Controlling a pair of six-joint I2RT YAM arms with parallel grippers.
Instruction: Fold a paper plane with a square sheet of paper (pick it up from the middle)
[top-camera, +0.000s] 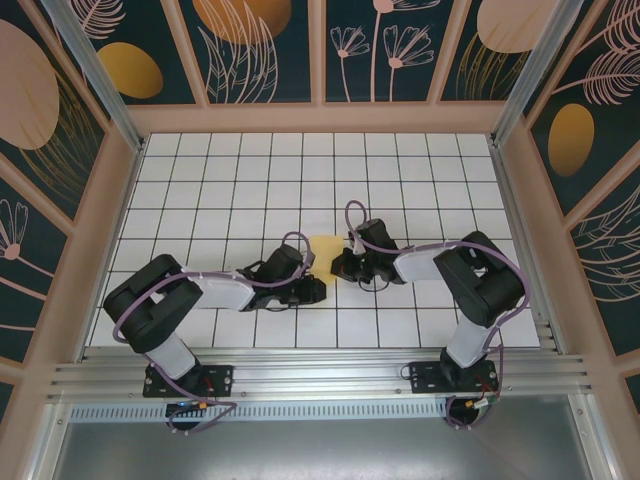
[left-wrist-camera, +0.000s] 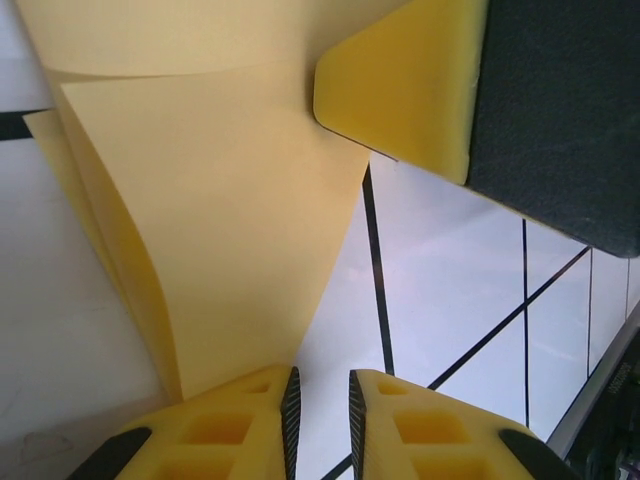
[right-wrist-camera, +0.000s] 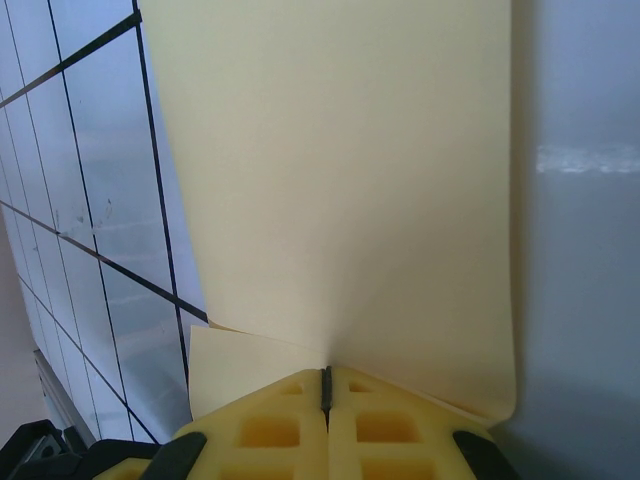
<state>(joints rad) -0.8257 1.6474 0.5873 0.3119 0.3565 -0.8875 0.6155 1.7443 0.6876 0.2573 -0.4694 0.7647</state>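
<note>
White grid-tiled table (top-camera: 250, 180) inside dark floral-panelled walls (top-camera: 262, 60), yellow paper (top-camera: 325, 245) mid-table.

White grid table (top-camera: 250, 180), floral walls (top-camera: 262, 70)

1. The paper (right-wrist-camera: 350, 180) is plain pale yellow.
2. The tabletop (top-camera: 250, 170) is white, ruled with a thin black grid.
3. The left tool (left-wrist-camera: 320, 410) and the right tool (right-wrist-camera: 325, 385) are yellow with black pads.
4. The arms (top-camera: 215, 290) are black and white.
5. The walls (top-camera: 260, 50) are dark teal, seemingly with peach and orange plant motifs.
</note>
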